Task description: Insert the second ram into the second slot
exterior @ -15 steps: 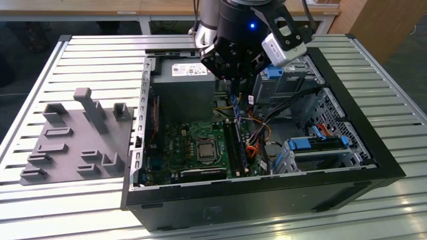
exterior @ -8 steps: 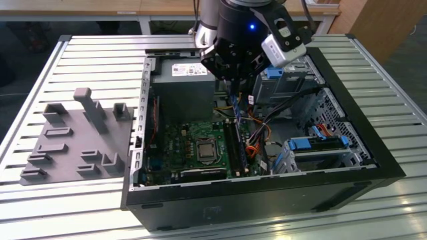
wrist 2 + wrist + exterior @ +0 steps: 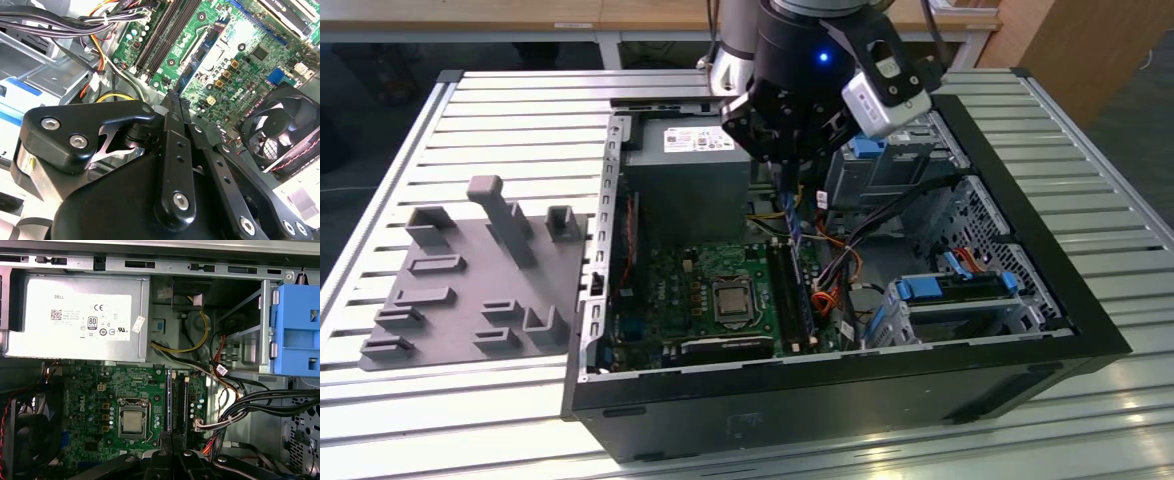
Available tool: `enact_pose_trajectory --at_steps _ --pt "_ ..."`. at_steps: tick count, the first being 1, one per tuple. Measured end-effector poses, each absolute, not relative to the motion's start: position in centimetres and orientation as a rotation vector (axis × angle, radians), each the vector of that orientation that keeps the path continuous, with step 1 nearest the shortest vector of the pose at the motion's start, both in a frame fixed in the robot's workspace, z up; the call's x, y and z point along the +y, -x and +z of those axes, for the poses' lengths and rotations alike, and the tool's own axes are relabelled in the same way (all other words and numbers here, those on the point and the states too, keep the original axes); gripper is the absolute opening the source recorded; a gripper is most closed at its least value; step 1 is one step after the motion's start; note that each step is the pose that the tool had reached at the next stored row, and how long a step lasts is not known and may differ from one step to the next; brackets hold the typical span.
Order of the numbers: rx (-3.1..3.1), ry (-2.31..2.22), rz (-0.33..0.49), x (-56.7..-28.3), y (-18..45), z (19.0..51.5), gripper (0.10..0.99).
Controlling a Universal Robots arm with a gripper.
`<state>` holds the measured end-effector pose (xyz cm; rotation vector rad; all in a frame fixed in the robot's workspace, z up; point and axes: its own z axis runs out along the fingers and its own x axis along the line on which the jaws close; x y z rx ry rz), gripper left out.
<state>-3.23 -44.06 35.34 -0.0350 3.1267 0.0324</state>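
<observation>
- While it hangs over the motherboard, my pincer has its tips drawn together, with a thin blue strip between them.
- The second ram is, I judge, the thin blue strip held between those tips.
- Handling, as I judge it: light, stiff and fragile. Grip the flat faces at mid-length.

Green across the motherboard, black on the case. Black on the gripper. Blue on the drive clips, at the exterior view's right. Grey with a white label on the power supply. Yellow, red and black among the cables. Grey on the fixture tray, silver ribbing on the table.
</observation>
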Motion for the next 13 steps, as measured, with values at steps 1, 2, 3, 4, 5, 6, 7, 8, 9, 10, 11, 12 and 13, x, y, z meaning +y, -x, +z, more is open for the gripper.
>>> enact_pose_trajectory --at_steps 1,2,3,4,5,6,7,8,9,10,11,12,13 --pt "3.127 0.035 0.032 -44.06 3.23 35.30 0.114" --pt "3.127 0.035 0.032 -44.06 3.23 35.26 0.114" --pt "3.127 0.034 0.033 -44.07 3.23 35.20 0.114" --pt "3.127 0.034 0.033 -44.08 3.23 35.14 0.114" --pt "3.127 0.034 0.032 -44.09 3.24 35.09 0.114" --pt "3.127 0.034 0.032 -44.11 3.23 35.04 0.114" --pt "3.127 0.034 0.032 -44.14 3.23 34.99 0.114" --pt "3.127 0.034 0.032 -44.16 3.23 34.93 0.114" --pt "3.127 0.034 0.032 -44.17 3.23 34.89 0.114" --pt "3.127 0.034 0.032 -44.19 3.23 34.85 0.114" --pt "3.127 0.034 0.032 -44.20 3.23 34.81 0.114" --pt "3.127 0.034 0.032 -44.20 3.23 34.78 0.114" --pt "3.127 0.034 0.032 -44.20 3.23 34.76 0.114"
